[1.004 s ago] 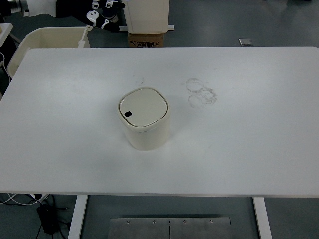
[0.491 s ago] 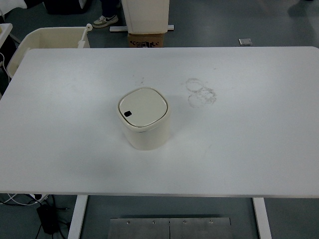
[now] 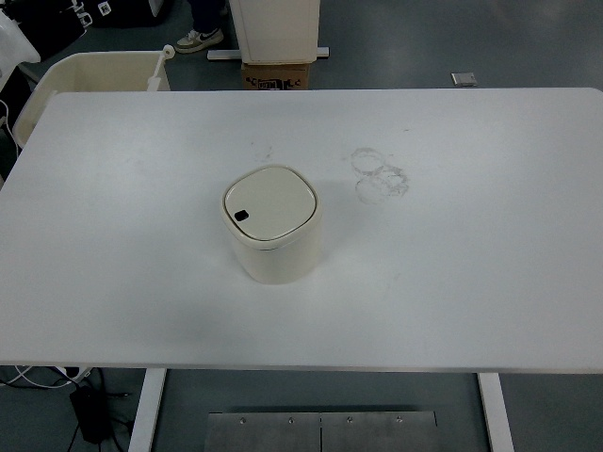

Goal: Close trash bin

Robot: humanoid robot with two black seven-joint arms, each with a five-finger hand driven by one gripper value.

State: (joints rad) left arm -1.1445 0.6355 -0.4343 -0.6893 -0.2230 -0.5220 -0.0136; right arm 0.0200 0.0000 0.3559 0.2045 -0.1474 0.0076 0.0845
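— What was in front of you at that moment?

— The biggest thing was the white table (image 3: 471, 282). It filled almost the whole view. My arms and my fingers were not in the view at all, so I could not tell whether the fingers were open, closed or gripping something. For the same reason I could not give any place relative to them; I give places on the table only.

— And the trash bin?

— The cream trash bin (image 3: 273, 231) stood upright near the middle of the table, a little to the left. Its lid (image 3: 269, 203) lay flat on top, closed, and nothing touched it. On the lid, near its left corner, there was a small dark button (image 3: 242, 215).

— Anything else?

— Beyond the far left corner of the table stood a cream tub (image 3: 85, 77). Beyond the far edge there was a cardboard box (image 3: 276, 74), and to the left of it a shoe (image 3: 199, 40) of a person on the floor. To the right of the bin, apart from it, faint ring marks (image 3: 381, 175) showed on the table surface.
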